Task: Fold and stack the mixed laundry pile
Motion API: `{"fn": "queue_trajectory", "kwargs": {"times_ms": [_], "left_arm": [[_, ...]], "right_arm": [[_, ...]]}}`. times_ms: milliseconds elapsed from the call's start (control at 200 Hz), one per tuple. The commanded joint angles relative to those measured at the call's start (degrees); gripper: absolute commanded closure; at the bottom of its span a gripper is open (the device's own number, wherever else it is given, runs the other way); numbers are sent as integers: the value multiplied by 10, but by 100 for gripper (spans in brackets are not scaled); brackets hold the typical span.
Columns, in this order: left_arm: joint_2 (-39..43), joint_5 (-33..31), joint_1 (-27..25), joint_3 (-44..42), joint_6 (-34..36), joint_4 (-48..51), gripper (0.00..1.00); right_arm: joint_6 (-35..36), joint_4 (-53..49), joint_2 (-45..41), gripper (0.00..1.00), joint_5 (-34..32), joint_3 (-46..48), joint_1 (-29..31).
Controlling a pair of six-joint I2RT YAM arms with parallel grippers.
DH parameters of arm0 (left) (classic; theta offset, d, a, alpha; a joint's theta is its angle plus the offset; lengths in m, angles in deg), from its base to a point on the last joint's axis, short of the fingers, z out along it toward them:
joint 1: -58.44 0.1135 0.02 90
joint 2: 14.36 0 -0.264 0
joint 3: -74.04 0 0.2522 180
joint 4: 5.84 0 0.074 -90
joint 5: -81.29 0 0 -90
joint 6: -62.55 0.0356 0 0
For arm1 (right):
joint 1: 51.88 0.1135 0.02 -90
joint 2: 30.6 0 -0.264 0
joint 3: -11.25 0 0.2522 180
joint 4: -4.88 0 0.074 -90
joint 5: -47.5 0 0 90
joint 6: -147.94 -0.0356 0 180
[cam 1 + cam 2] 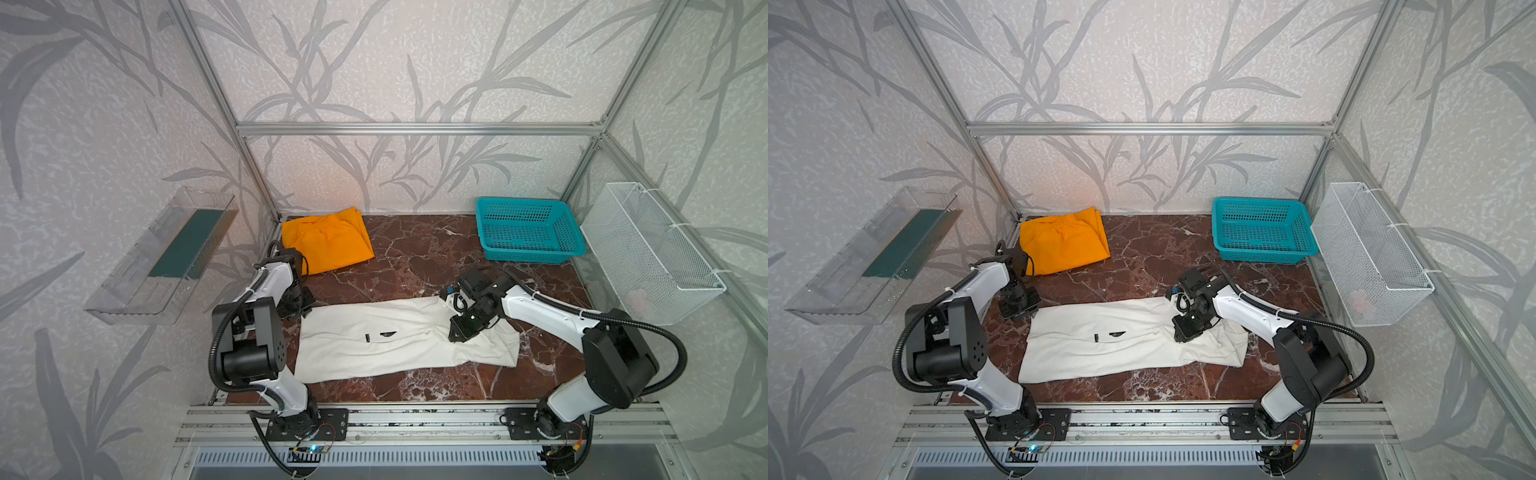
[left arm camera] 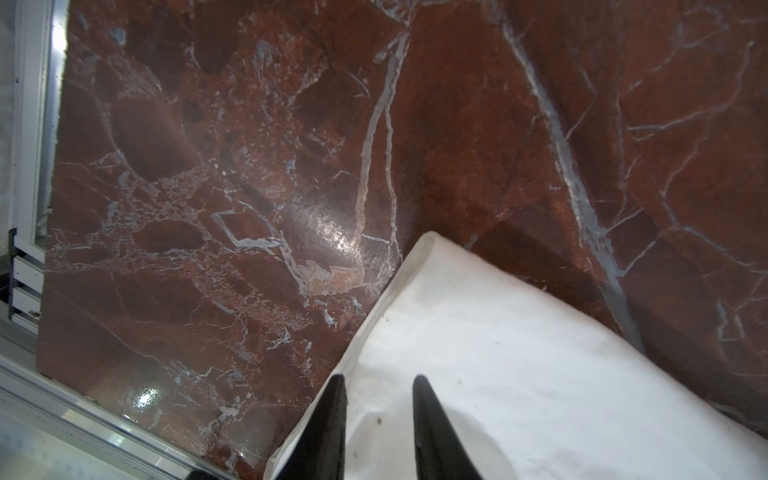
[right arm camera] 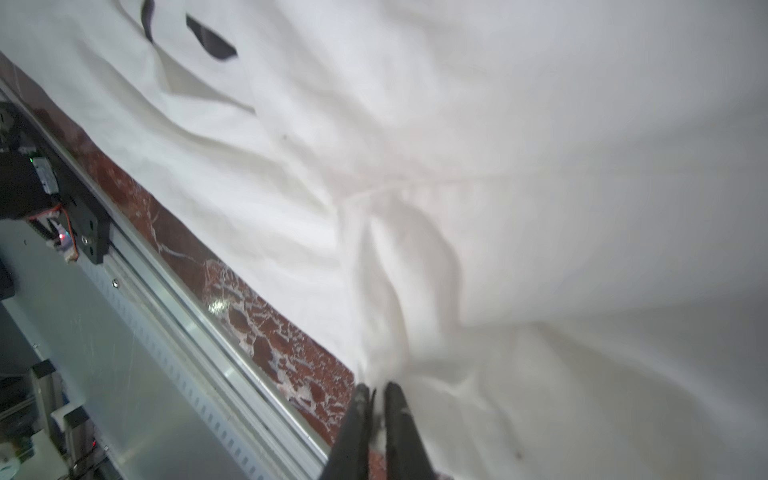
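Two thin fingers of my right pincer (image 3: 377,390) are pinched together on a raised ridge of the white shirt (image 1: 399,340), near its rumpled end. At the shirt's opposite end, my left pincer (image 2: 379,382) has its jaws a little apart, straddling the far corner. I cannot tell whether they press the cloth. The shirt lies stretched long on the marble table (image 1: 415,257), smooth except around my right grip, with a sliver of black print (image 1: 388,333) at its middle. Beyond the shirt's left-pincer end the orange trousers (image 1: 328,241) rest folded, and beyond its other end, well apart, stands the teal basket (image 1: 528,230). I judge the trousers done and the shirt mid-fold. Next, my left jaws should close on their corner, and then both ends must travel evenly so the cloth doesn't bunch.
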Motion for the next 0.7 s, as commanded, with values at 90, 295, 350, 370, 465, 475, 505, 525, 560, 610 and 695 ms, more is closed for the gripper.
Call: {"fn": "queue_trajectory", "kwargs": {"times_ms": [90,295,350,370,465,475,505,525,560,610,695], "left_arm": [[13,-12,6,8,6,23,72],[14,-11,9,2,5,20,72],[11,-9,8,0,1,17,71],[10,-9,8,0,0,17,71],[2,-1,8,-1,-9,9,71],[1,0,9,-1,-11,7,71],[-2,3,8,-2,-15,3,71],[-4,5,8,-2,-17,0,71],[-9,11,9,-3,-22,-4,71],[-17,15,8,-2,-29,-13,71],[-31,20,8,-4,-39,-25,71]], "right_arm": [[-29,-33,-14,61,10,-4,5],[-58,-42,-50,56,-102,-28,-48],[-66,-41,-58,56,-139,-22,-67],[-67,-41,-61,56,-147,-20,-74],[-75,-36,-65,55,-182,-9,-111],[-76,-34,-65,55,-186,-8,-114],[-77,-31,-65,55,-197,-6,-125],[-79,-30,-64,54,-203,-5,-132],[-81,-24,-62,53,-212,-5,-144],[-84,-10,-59,52,-212,-4,-163],[-88,16,-51,52,-205,-7,-188]]}}
